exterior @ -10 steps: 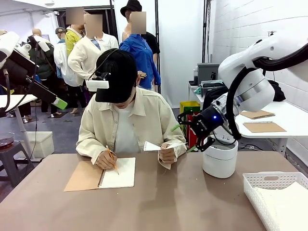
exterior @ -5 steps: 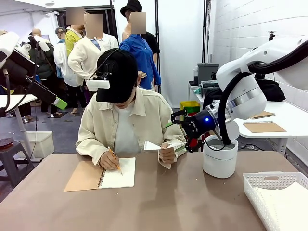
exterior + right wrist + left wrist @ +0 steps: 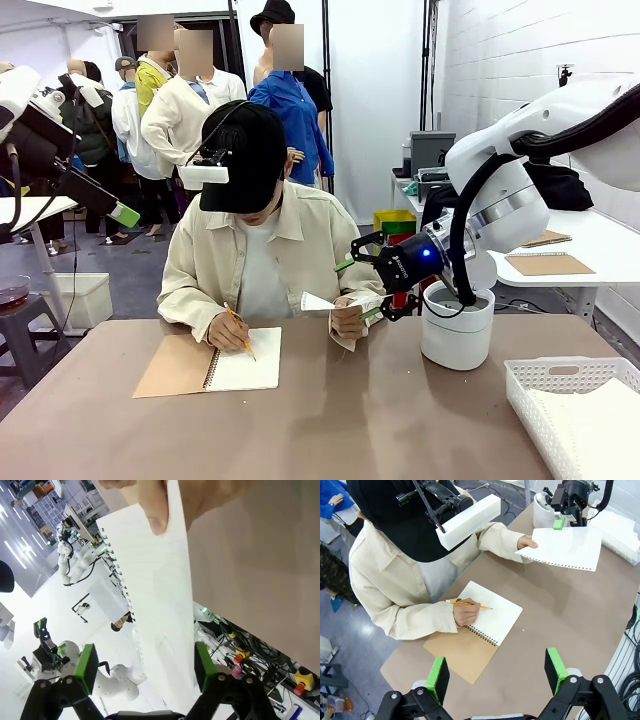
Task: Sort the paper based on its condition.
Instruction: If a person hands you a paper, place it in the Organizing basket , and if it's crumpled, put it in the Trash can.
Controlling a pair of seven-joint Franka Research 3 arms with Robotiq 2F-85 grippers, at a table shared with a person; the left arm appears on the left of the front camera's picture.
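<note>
Left jaws released, green pads (image 3: 438, 677) wide apart with nothing between, hanging over the near part of the brown surface (image 3: 350, 430). Near right corner: white mesh basket (image 3: 560, 375) with stacked sheets (image 3: 595, 430) lying flat in it. Further in, left of centre: open spiral notebook (image 3: 215, 363) flat on the surface, kraft cover folded out, person's writing hand (image 3: 228, 330) on the page with a pencil (image 3: 467, 603). Past that, the person's other hand (image 3: 348, 322) holds one loose sheet (image 3: 565, 547) up off the surface, pinched at one end, flat and uncreased as far as I can tell, row of binder holes along one edge. Right jaws also released: wrist view has the sheet passing between the two pads (image 3: 87, 665), which stand apart on either side, not clamped on it. Right arm (image 3: 500, 200) reaches in from the right to get there. White round bin (image 3: 457, 335) stands on the surface just behind and right of those jaws. Far back right, closed brown notebooks (image 3: 548, 264) on a white side table.
</note>
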